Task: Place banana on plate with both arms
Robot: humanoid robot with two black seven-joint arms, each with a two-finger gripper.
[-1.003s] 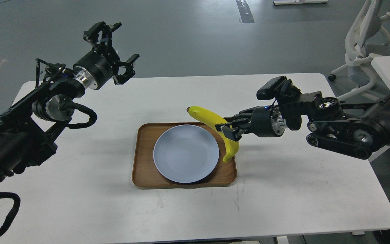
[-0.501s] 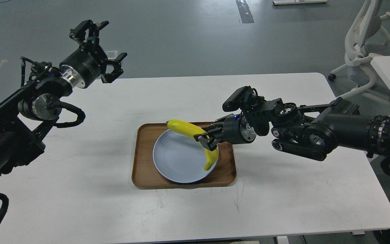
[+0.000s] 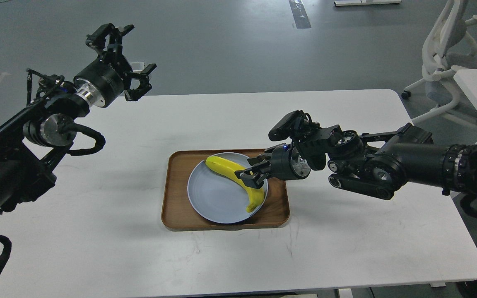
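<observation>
A: Head view: banana (image 3: pixel 233 176) lying across the right half of the plate (image 3: pixel 213 194), curved, bright yellow, smooth-skinned, near tip close to the rim. Pinched at mid-length by the right gripper (image 3: pixel 251 177), jaws closed around the fruit.

B: Resting on the plate or hovering just above?

A: Cannot tell for sure; looks down or nearly so.

B: Likely trouble?

A: Rolling or sliding once released. Glossy, shallow pale blue-grey plate, curved fruit, tip near the rim, so a sideways tug from opening jaws could tip the end over onto the tray (image 3: pixel 176 207). Bruising too, if squeezed hard.

B: Around the plate?

A: Brown wooden tray with rounded corners beneath it, on a white matte table (image 3: pixel 97 231). Left gripper (image 3: pixel 128 72) well away, up beyond the plate's far left, jaws spread, holding nothing.
</observation>
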